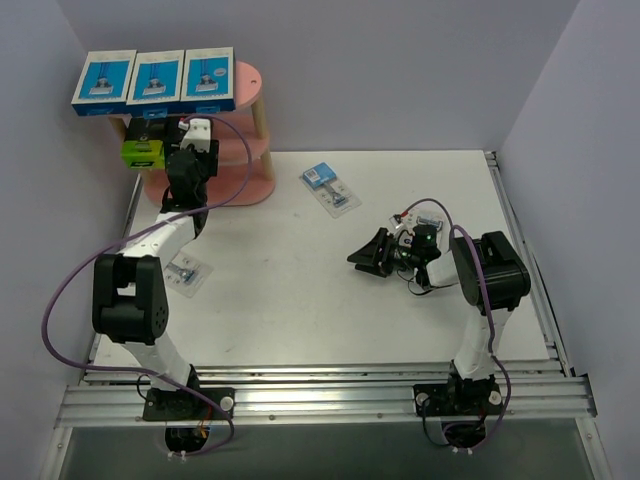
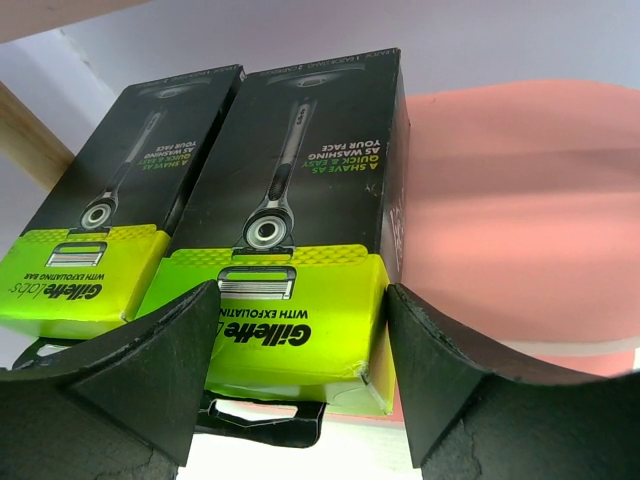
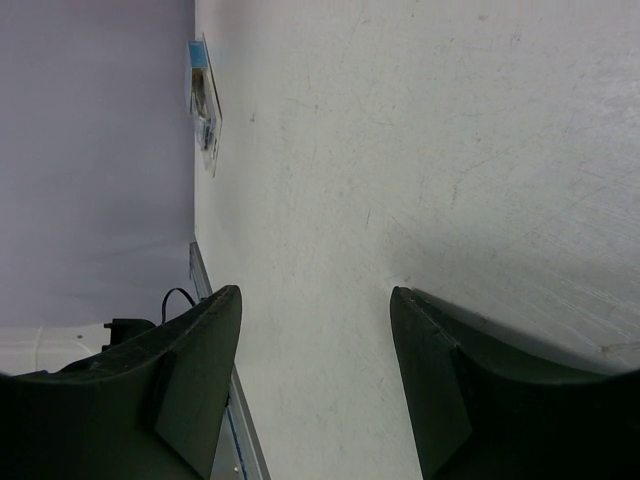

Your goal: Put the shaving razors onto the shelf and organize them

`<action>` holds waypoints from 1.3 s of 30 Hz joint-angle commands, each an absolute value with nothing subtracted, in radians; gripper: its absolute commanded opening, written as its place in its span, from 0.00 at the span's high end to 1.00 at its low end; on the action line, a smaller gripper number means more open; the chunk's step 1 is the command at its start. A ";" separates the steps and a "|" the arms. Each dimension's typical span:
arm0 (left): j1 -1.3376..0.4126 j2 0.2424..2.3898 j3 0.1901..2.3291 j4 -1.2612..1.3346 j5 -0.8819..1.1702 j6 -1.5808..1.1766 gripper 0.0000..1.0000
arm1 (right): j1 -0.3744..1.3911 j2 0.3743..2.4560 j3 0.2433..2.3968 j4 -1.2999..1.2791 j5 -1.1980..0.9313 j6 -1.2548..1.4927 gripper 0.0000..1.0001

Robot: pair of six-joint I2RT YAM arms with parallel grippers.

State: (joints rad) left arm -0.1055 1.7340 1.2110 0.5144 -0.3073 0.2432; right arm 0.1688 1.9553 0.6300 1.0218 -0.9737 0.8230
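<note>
The pink shelf [image 1: 252, 92] stands at the far left corner. Three blue-and-white boxes [image 1: 154, 79] stand in a row on its top board. Two black boxes with lime-green ends lie side by side on the middle board [image 2: 520, 180]: the right one [image 2: 300, 200] and the left one [image 2: 110, 220]. My left gripper [image 1: 160, 136] is at that board, and its open fingers [image 2: 300, 290] flank the right box's lime end without clamping it. My right gripper [image 1: 366, 256] hangs open and empty over the table [image 3: 315, 295]. Clear blister packs lie on the table at the middle [image 1: 328, 186] and near left [image 1: 185, 270].
Another small pack [image 1: 415, 216] lies partly hidden behind my right wrist. The right wrist view shows one blister pack [image 3: 205, 105] far off near the table's edge. Grey walls close in the table on three sides, and a metal rail [image 1: 320, 385] runs along the near edge.
</note>
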 commanded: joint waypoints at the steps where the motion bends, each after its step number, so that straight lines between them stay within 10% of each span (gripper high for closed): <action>1: -0.100 1.749 1.258 0.575 -0.359 0.235 0.25 | 0.160 2.066 0.572 0.765 -0.755 0.716 0.40; 39: -0.126 1.589 1.149 0.574 -0.308 0.195 0.06 | 0.160 2.072 0.580 0.770 -0.745 0.709 0.42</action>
State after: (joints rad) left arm -0.1184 1.6478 1.1572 0.5568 -0.3241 0.2169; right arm 0.1688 1.9697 0.6426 1.0283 -0.9703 0.8368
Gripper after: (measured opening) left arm 0.943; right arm 0.558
